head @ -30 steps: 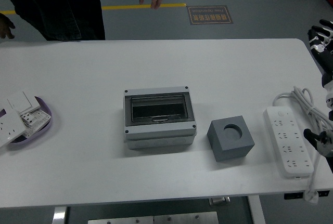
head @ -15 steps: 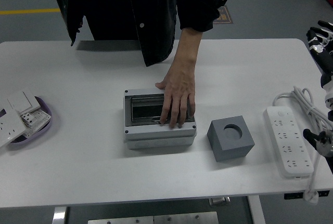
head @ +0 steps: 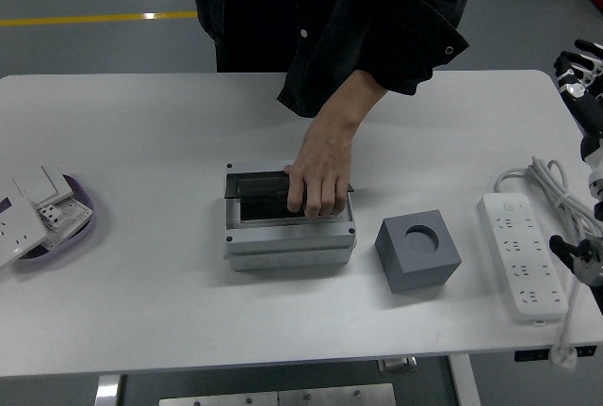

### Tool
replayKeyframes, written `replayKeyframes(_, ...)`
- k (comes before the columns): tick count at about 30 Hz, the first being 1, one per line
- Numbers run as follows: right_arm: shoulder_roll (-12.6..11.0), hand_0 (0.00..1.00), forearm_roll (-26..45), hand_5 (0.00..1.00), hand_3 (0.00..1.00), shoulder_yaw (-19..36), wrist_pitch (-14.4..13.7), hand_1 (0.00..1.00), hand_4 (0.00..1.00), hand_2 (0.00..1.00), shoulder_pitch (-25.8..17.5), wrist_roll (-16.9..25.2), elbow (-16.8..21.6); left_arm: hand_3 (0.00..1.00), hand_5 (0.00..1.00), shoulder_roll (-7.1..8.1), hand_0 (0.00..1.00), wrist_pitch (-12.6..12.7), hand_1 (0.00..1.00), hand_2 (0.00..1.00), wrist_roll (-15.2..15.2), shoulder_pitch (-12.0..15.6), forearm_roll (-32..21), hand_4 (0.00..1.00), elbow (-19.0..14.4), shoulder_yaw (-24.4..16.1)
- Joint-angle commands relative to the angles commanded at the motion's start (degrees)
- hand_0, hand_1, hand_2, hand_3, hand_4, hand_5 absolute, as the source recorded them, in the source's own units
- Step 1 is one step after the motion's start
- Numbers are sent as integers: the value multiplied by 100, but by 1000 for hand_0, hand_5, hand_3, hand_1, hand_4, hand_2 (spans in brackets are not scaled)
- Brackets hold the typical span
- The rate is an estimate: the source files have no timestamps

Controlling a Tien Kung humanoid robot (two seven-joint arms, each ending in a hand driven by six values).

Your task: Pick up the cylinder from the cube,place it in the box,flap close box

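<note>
The grey box (head: 289, 235) with a clear flap sits at the table's middle. A person leans over from the far side, and the person's hand (head: 320, 169) grips the flap's front edge with curled fingers; the flap looks slightly lifted. To the right of the box stands the grey cube (head: 417, 251), with a round dark recess in its top. No cylinder sits in that recess. My right hand (head: 580, 69) hovers at the far right edge, away from both, fingers relaxed and empty. My left arm is out of view.
A white power strip (head: 523, 257) with its coiled cable (head: 554, 189) lies along the right side, a white plug (head: 578, 260) beside it. A purple tray (head: 77, 227) with white wall switches and sockets sits at the left edge. The person's dark jacket overhangs the far edge.
The person stepped up to the table, laid a hand flat on the box's flap, then curled the fingers over its front edge. My right hand has stayed still.
</note>
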Motion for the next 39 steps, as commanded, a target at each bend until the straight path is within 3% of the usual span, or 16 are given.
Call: replayKeyframes(39,50,690,-3,169,623,164,-19,588,721,594,-51,14,-21,637,219,-80,597,3,623,617,9,-32,49,687,-14,-32)
